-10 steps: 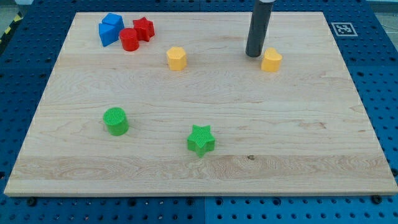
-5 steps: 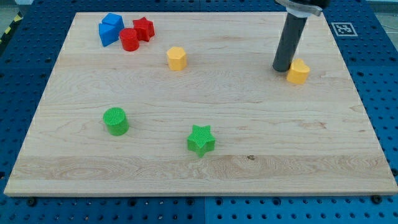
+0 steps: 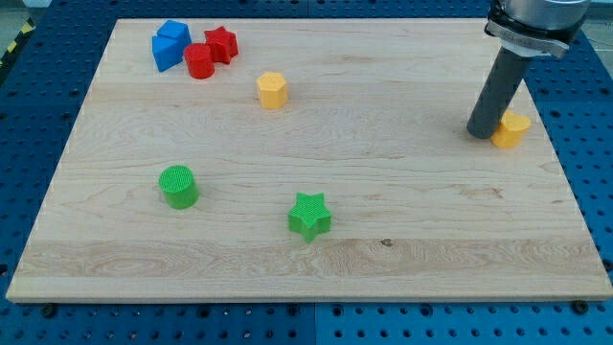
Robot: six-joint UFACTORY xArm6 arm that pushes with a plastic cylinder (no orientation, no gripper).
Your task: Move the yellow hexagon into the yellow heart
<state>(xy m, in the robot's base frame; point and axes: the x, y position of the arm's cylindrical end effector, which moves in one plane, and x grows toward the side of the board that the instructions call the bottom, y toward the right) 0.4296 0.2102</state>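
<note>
- The desk [image 3: 115, 240] is a wooden board on which all the blocks are spread. Most of its middle is bare, so an open lane is seen between the two yellow blocks.
- The end effector is a bare dark rod with no jaws. Nothing is held by it, and blocks can only be pushed.
- My tip [image 3: 482, 133] is set on the desk near the view's right edge, against the left side of the heart [image 3: 511, 128]. It is well apart from the hexagon.
- The hexagon [image 3: 273, 90] is found in the upper middle of the desk, towards the view's left. It stands alone and is touched by nothing.
- The task is judged as not yet started on the hexagon's side. The hexagon and heart are well apart, and the whole push is left to be done.
- For that push, my tip is judged to be needed on the hexagon's left side, so that the block is driven rightward and slightly downward.
- The green star [image 3: 309, 214] and green cylinder [image 3: 179, 186] are placed lower down, off that lane.
- The blue block [image 3: 170, 44], red cylinder [image 3: 199, 60] and red star [image 3: 221, 44] are bunched at the top left, also out of the way.
</note>
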